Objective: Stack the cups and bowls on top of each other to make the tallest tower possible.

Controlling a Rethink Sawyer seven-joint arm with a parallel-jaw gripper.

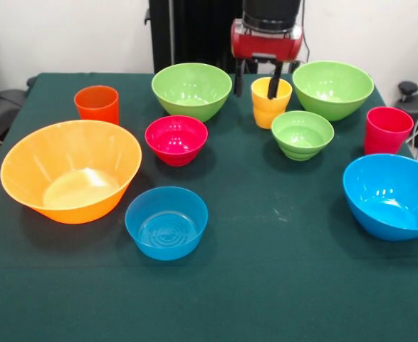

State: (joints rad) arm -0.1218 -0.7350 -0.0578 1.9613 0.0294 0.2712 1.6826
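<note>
My gripper hangs open at the far side of the table; one finger is inside the yellow ribbed cup and the other is outside its left wall. Two big green bowls flank that cup. In front of them sit a small red bowl and a small green bowl. An orange cup stands far left and a red cup far right. Nearer the front are the wide orange bowl, a small blue bowl and a big blue bowl. All stand upright and apart; no tower shows.
The table is covered with a dark green cloth. The big blue bowl sits close to its right edge. Dark equipment stands beyond the left and right edges.
</note>
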